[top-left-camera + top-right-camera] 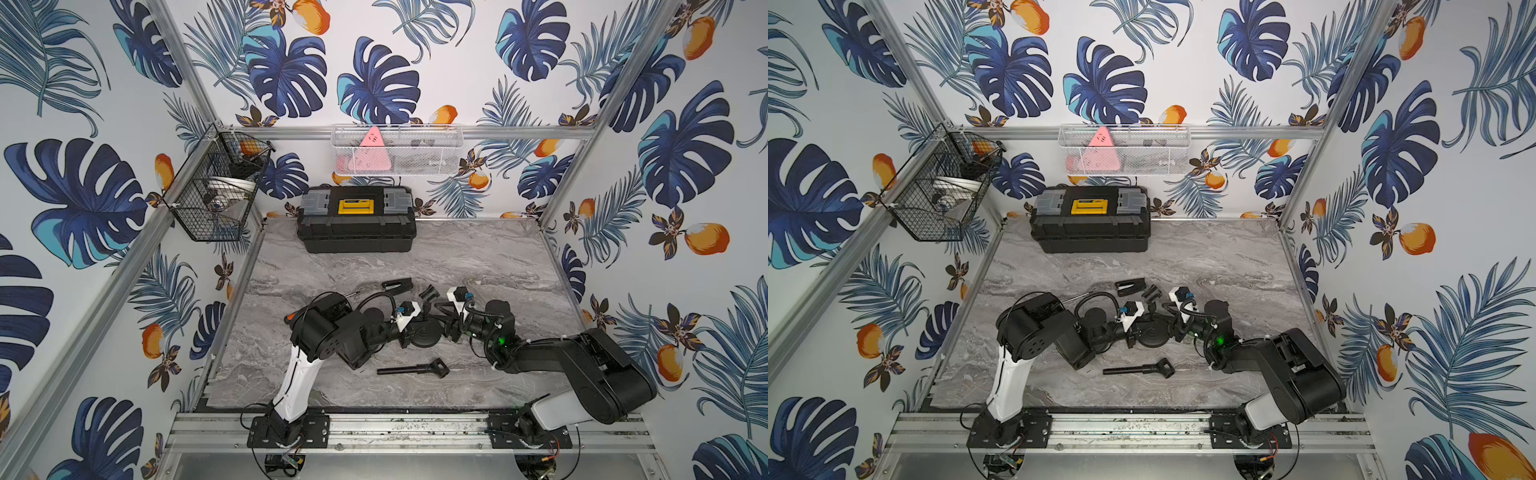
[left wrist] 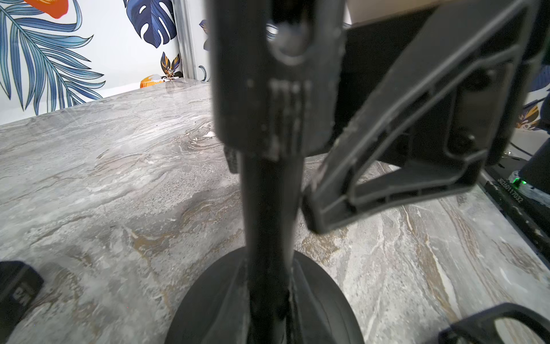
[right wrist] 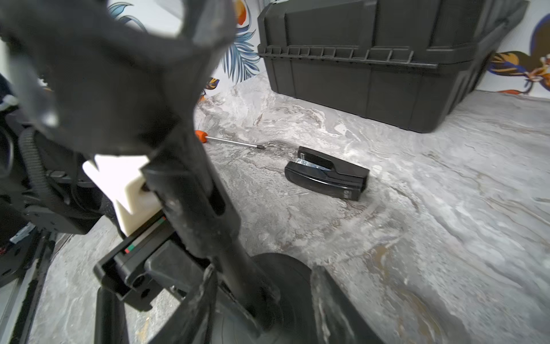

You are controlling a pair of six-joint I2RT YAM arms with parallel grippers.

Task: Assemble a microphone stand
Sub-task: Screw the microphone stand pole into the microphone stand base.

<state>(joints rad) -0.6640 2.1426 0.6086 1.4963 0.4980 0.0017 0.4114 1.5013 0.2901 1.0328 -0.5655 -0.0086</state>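
A black round base [image 1: 424, 337] [image 1: 1152, 337] sits at mid-table in both top views. A black pole [image 2: 269, 208] [image 3: 208, 214] stands upright on the base [image 2: 321, 303] [image 3: 293, 277]. My left gripper [image 1: 405, 333] [image 2: 269, 315] is shut on the pole low down, and the pole hides its jaws. My right gripper [image 1: 445, 328] [image 3: 262, 297] comes from the opposite side. Its fingers [image 3: 326, 300] straddle the pole with a gap on one side, so it is open. One right finger [image 2: 387, 155] shows beside the pole.
A loose black rod with a square head [image 1: 411, 368] lies in front of the base. A black clip piece [image 1: 397, 284] [image 3: 327, 178] and an orange-handled screwdriver [image 3: 232, 142] lie behind it. A black toolbox [image 1: 356, 218] stands at the back. Wire baskets [image 1: 397, 149] hang on the walls.
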